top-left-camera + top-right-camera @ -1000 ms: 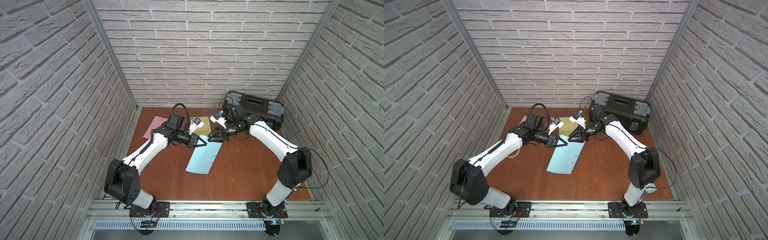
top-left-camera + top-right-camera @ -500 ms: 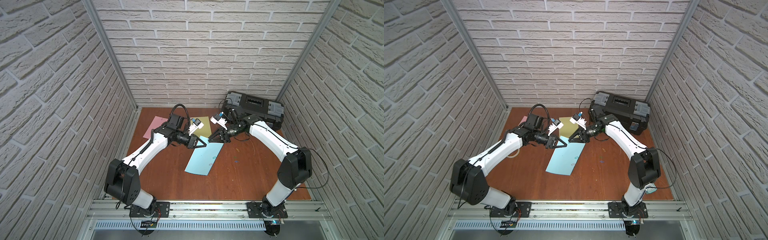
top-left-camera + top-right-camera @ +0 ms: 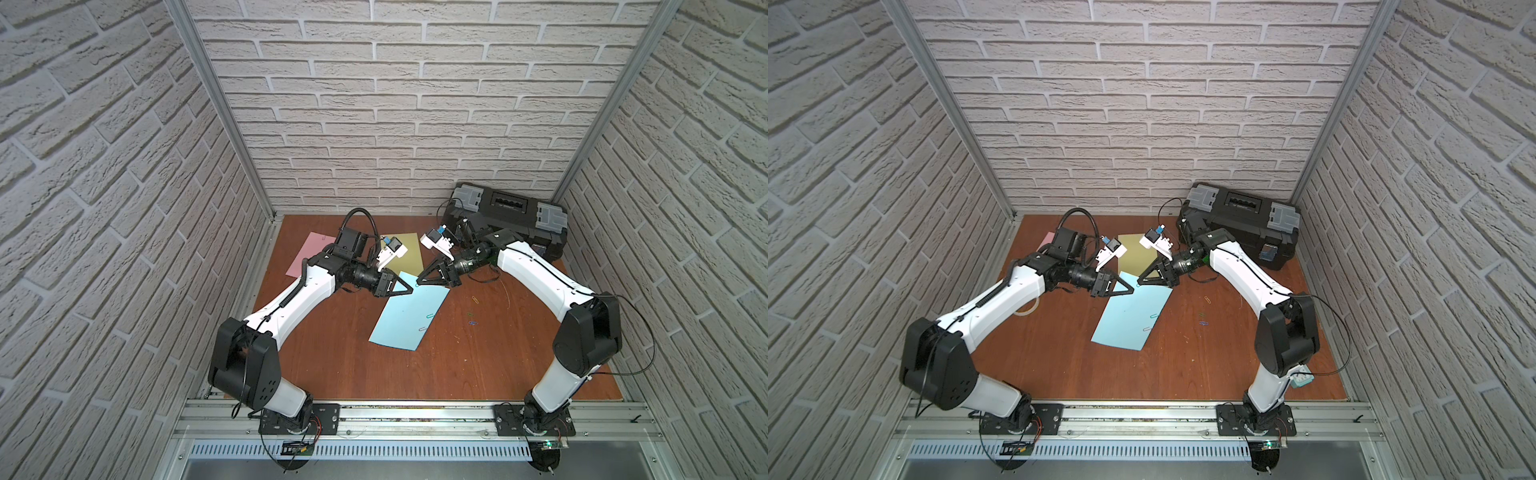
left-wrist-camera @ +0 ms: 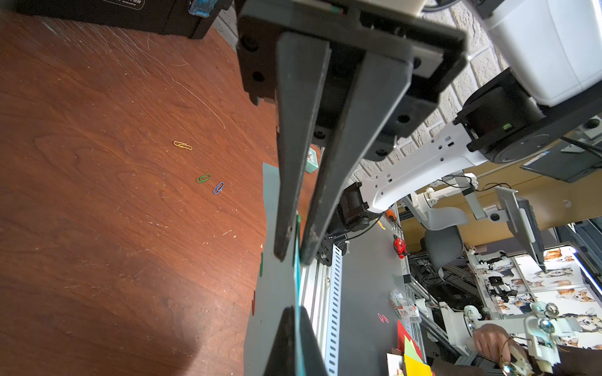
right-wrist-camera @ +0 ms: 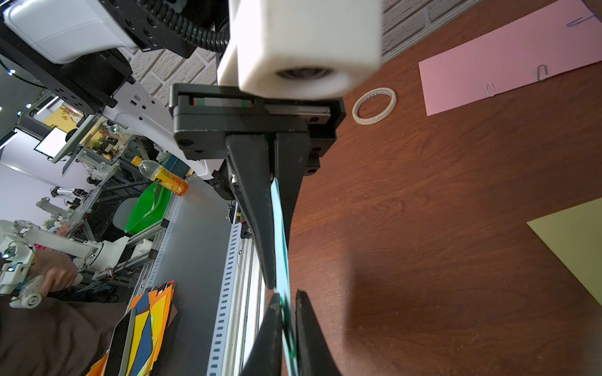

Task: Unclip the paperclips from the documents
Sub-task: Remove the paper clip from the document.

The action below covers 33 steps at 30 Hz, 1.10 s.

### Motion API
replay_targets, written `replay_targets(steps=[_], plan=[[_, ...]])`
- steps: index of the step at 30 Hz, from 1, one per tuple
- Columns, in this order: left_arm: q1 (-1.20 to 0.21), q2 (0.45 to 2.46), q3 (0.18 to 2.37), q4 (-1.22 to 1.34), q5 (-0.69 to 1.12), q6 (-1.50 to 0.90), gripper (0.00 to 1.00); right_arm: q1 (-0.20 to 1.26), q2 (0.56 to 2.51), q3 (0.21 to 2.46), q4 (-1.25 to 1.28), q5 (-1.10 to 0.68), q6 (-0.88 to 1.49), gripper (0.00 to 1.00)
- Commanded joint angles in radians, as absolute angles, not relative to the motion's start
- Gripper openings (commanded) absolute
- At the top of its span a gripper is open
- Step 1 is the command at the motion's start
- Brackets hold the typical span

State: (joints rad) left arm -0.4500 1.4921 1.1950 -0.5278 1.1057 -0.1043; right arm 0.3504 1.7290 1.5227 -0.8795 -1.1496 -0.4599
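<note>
- Since a second earlier the right gripper [image 3: 419, 281] had stayed about where it was, and its jaws, wide apart back then, had drawn in to a sliver.
- That sliver sat around the green paperclip [image 4: 298, 219] on the raised edge of the light blue sheet [image 3: 409, 318]; whether it truly pinched yet, I couldn't tell.
- The left gripper was clamped hard on that same edge, nearly tip to tip with its partner.
- The sheet's near end hung above the table [image 3: 478, 365], with two more clips [image 3: 429, 316] along its right side.
- Behind the arms lay the pink sheet [image 3: 309, 253] and the yellow sheet [image 3: 409, 253], both flat.
- Orange, green and blue loose clips [image 4: 203, 178] lay on bare wood, right of the blue sheet.
</note>
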Motion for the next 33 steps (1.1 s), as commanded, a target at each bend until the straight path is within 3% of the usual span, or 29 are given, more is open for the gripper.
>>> replay_targets(steps=[1,33], plan=[[-0.445,1.485,1.208,-0.538,1.131,-0.068,0.0,0.338,1.726,1.545,-0.869,-1.182,-0.454,0.1],[-0.445,1.485,1.193,-0.553,1.126,-0.057,0.0,0.291,1.704,1.507,-0.791,-1.2,-0.382,0.04]])
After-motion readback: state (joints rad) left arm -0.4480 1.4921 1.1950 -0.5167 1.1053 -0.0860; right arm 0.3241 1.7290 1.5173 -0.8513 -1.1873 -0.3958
